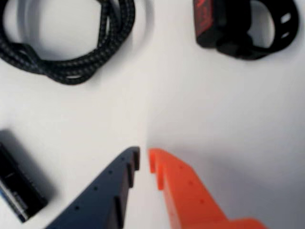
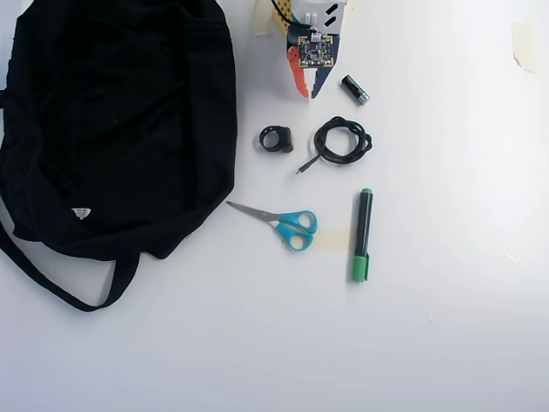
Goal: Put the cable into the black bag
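Arm: enters the overhead view from the top edge; orange-and-navy two-finger gripper [image 2: 307, 93] points down-frame over bare white table [image 2: 446, 343], fingertips nearly pressed together, holding nothing.
Coiled thin black braided cable [image 2: 341, 140]: on the table just below-right of the gripper, apart from it.
Large black fabric bag [image 2: 120, 120]: fills upper left, well apart from the cable.
Small black plastic ring [image 2: 276, 138]: between the two.

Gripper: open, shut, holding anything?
Gripper: shut or nearly, fingertips almost touching, holding nothing; cable lies untouched ahead.
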`<state>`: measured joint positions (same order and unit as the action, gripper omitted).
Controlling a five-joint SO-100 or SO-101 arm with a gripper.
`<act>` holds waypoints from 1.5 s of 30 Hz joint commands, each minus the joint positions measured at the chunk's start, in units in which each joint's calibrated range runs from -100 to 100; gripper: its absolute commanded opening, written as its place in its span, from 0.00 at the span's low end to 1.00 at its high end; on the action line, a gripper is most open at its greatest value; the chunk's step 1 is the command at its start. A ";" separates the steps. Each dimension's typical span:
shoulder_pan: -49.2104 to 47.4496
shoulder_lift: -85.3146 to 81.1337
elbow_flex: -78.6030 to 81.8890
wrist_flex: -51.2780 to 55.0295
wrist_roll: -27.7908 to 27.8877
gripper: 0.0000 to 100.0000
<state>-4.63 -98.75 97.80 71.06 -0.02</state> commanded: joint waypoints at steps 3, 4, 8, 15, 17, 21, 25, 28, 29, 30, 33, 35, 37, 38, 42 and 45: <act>-0.16 -0.83 1.12 1.38 0.13 0.02; -0.16 -0.75 0.94 0.52 0.13 0.02; -0.16 -0.66 0.85 -4.31 0.13 0.02; -0.16 5.64 -3.82 -21.79 0.13 0.02; -0.16 10.54 -6.87 -24.72 0.13 0.02; -0.68 20.17 -13.52 -31.61 0.13 0.02; -2.63 28.38 -21.34 -39.62 0.13 0.02; -4.27 34.19 -27.72 -44.53 0.13 0.02; -4.57 36.27 -29.69 -45.65 0.13 0.02; -4.65 38.51 -31.58 -46.94 0.13 0.02; -4.57 44.56 -36.97 -50.91 0.13 0.02; -4.35 48.22 -40.75 -53.23 0.13 0.02; -4.20 52.12 -45.06 -55.73 0.13 0.02; -4.12 54.27 -47.39 -56.68 0.13 0.02; -3.97 63.90 -59.61 -57.62 0.18 0.02; -3.97 70.62 -68.87 -57.28 0.18 0.02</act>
<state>-8.96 -32.92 39.54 14.90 -0.02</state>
